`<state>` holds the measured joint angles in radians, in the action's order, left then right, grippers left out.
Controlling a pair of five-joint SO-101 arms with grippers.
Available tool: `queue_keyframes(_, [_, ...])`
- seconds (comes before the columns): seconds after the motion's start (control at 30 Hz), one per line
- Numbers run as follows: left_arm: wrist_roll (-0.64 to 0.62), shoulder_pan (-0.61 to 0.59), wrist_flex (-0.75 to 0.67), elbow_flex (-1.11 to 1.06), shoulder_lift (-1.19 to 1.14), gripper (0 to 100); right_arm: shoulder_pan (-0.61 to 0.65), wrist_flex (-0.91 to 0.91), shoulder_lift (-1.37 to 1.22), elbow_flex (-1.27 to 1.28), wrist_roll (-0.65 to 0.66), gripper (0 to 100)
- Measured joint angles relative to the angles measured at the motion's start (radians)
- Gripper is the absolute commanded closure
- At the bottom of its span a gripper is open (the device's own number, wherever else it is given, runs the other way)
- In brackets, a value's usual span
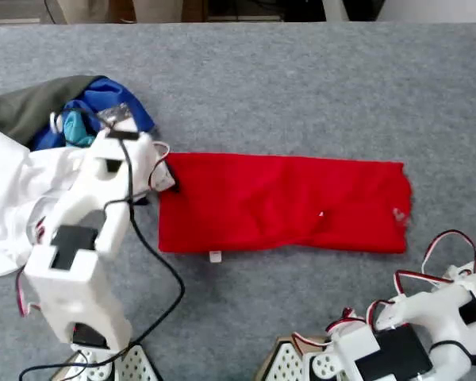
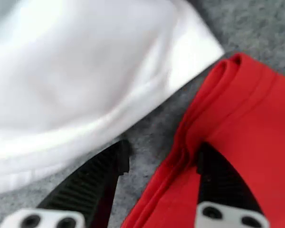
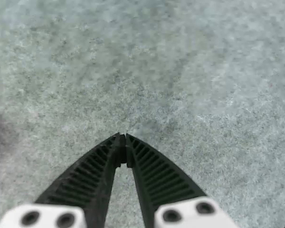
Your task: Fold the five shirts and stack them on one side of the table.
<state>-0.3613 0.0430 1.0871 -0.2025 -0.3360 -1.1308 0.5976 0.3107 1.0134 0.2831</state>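
Red shirt (image 1: pixel 282 205): folded into a long band, it lies flat across the middle of the bench (image 1: pixel 301 87), with a small white tag (image 1: pixel 215 255) at its near side.
Right pincer (image 3: pixel 122 142): pressed together with nothing between, above bare grey bench surface.
Left pincer (image 2: pixel 164 149): spread astride the left end of the red shirt; one finger (image 2: pixel 221 180) is over the red cloth, the other over the bench beside it.
White shirt (image 1: pixel 16 198): crumpled at the left edge, just beside the red shirt.
Blue shirt (image 1: pixel 111 99): heaped toward the far left corner with a grey-green shirt (image 1: pixel 32 107) and a teal shirt (image 1: pixel 75 127).
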Motion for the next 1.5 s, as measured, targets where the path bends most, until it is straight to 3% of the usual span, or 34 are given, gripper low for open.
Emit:
queue_keyframes(0.17, [0.021, 0.002, 0.141, 0.207, -0.163, 83, 0.005, 0.0, 0.0, 0.009, 0.017, 99.5])
queue_keyframes(0.33, [0.02, 0.037, 0.242, 0.384, -0.282, 98, 0.005, 0.0, 0.0, 0.009, 0.018, 99.5])
queue_keyframes(0.8, [0.052, 0.092, 0.402, 0.66, -0.396, 98, 0.005, 0.0, 0.0, 0.009, 0.017, 99.5])
queue_keyframes(1.17, [0.121, 0.388, 0.638, 0.994, -0.399, 98, 0.005, 0.0, 0.0, 0.009, 0.017, 99.5])
queue_keyframes(1.37, [0.078, 0.52, 0.64, 1.192, -0.399, 98, 0.005, 0.0, 0.0, 0.009, 0.017, 99.5])
queue_keyframes(1.5, [0.002, 0.605, 0.549, 1.26, -0.399, 98, 0.005, 0.0, 0.0, 0.009, 0.017, 99.5])
